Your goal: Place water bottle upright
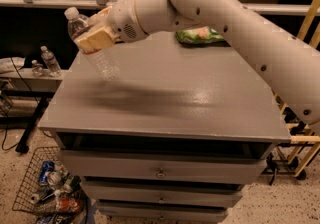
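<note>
Your gripper (93, 39) is clenched on the water bottle (105, 64) over the rear left corner of the table (200, 98).

You will find the bottle tilted, white cap up and to the left, base down and to the right toward the grey top; contact between base and top cannot be confirmed. The tan fingers (90, 44) clasp it around the middle. A green bag (201, 35) lies at the far edge of the table, well apart. Off the table to the left stand two small bottles (49, 61), and a wire basket (30, 188) of cans sits on the floor.
</note>
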